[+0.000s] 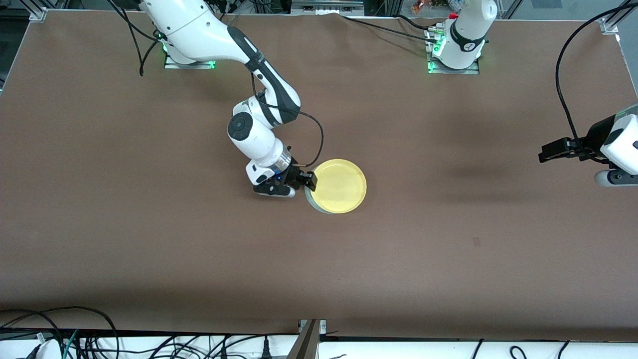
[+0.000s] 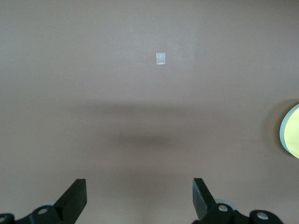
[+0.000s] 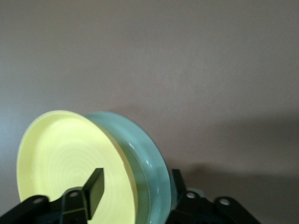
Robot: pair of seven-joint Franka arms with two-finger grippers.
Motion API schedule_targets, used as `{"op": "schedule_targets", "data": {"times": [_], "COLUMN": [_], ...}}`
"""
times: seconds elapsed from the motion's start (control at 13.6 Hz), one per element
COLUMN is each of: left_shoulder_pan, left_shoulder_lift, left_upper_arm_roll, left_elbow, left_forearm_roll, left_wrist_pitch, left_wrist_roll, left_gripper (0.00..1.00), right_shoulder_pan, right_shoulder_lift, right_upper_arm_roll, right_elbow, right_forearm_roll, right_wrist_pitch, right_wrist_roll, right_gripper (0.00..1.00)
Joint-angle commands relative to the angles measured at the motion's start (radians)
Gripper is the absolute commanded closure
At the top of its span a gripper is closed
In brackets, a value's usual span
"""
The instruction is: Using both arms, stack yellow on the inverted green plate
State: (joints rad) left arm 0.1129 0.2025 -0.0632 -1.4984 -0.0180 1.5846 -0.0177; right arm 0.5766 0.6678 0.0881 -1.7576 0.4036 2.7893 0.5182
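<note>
The yellow plate (image 1: 341, 186) is sitting near the middle of the table (image 1: 149, 239), lying on top of the green plate (image 1: 313, 202), of which only a thin sliver is peeking out along the edge nearer the front camera and toward the right arm's end. The right hand (image 1: 308, 180) is reaching down to the rim of the stack on that same end. In the right wrist view, one finger (image 3: 95, 190) is lying over the yellow plate (image 3: 70, 163) and the other is sitting outside the green plate (image 3: 145, 163), and the hand is opening to let go of both rims.

The left hand (image 1: 546, 153) is waiting in the air over the left arm's end of the table, well apart from the plates. Its fingers (image 2: 74, 196) are spread wide with nothing between them, and the bare table with a small pale square mark (image 2: 160, 58) is showing beneath it.
</note>
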Motion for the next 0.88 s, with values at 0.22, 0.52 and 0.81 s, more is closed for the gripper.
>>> {"op": "schedule_targets", "data": {"times": [0.22,0.52,0.81], "left_shoulder_pan": [0.002,-0.002,-0.004], "left_shoulder_lift": [0.005,0.005,0.005], "left_upper_arm_roll": [0.003,0.005,0.005], "left_elbow": [0.018,0.02,0.02], "left_forearm_roll": [-0.013,-0.008,-0.007], "left_wrist_pitch": [-0.009,-0.009,-0.009], "left_wrist_roll": [-0.001,-0.004,-0.004], "left_gripper": [0.0,0.0,0.0], "right_shoulder_pan": [0.011,0.003,-0.032], "right_shoulder_lift": [-0.287,-0.462,-0.546], "right_upper_arm_roll": [-0.161,-0.247,-0.356], "right_elbow": [-0.103,-0.102,-0.019], "right_forearm_roll": [-0.043,-0.265,-0.333], "right_wrist_pitch": [-0.268,-0.573,-0.915], "right_wrist_roll": [0.008,-0.022,-0.246], "right_gripper": [0.0,0.0,0.0]}}
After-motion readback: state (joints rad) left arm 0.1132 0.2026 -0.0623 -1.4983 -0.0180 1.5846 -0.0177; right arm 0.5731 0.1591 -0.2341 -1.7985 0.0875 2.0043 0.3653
